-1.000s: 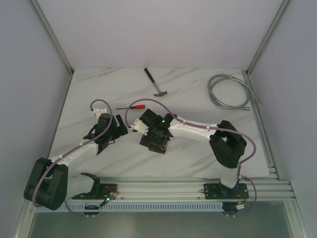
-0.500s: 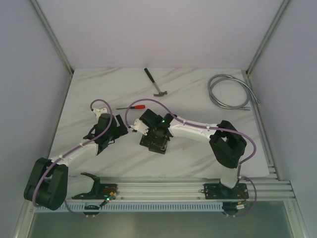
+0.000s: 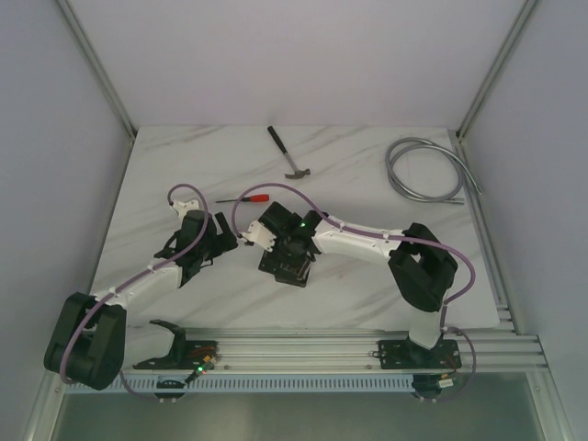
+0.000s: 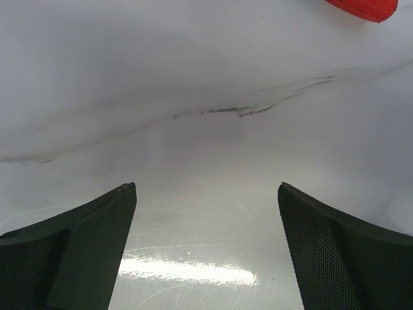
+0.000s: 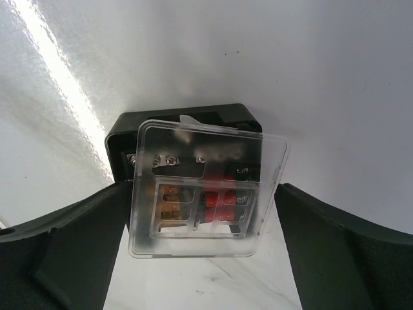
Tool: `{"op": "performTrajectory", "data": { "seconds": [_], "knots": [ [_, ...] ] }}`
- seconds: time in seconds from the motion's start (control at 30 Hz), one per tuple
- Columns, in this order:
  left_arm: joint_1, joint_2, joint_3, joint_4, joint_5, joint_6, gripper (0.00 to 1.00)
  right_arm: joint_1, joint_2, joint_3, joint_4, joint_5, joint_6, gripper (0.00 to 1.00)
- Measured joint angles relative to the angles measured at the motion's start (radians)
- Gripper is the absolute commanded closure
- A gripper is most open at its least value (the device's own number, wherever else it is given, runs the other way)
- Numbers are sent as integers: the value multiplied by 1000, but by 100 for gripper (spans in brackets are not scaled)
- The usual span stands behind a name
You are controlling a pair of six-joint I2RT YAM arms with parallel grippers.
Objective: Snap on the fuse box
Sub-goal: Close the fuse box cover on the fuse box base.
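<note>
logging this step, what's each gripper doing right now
left gripper: open, empty
right gripper: open, a finger on each side of the fuse box

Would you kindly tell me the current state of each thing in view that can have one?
fuse box, on the table, fuses seated inside.
clear lid, laid over the box, slightly askew, apparently unsnapped.
right tool, open, straddling the box.
left tool, open, empty.
hammer, lying flat.
screwdriver, lying flat.
hose, coiled.

Dial centred on fuse box (image 5: 184, 127), mid-table (image 3: 367, 193), between right gripper (image 5: 203, 186) fingers. We read: left gripper (image 3: 223, 239) 9 o'clock; screwdriver (image 3: 241, 197) 11; hammer (image 3: 289, 153) 12; hose coil (image 3: 418, 141) 2.
</note>
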Motion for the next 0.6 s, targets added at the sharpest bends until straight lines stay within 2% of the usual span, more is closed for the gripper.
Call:
{"op": "performTrajectory", "data": {
  "seconds": [0.27,0.47,0.6],
  "knots": [
    [0,0,0,4,18,0,2,0,-13,0,-13,-9,1,0],
    [-2,15,0,33,94,9,13,0,-86,0,-6,-14,45,0],
    [-20,35,0,56,175,15,20,-6,-176,-22,39,10,145,7]
  ]
}}
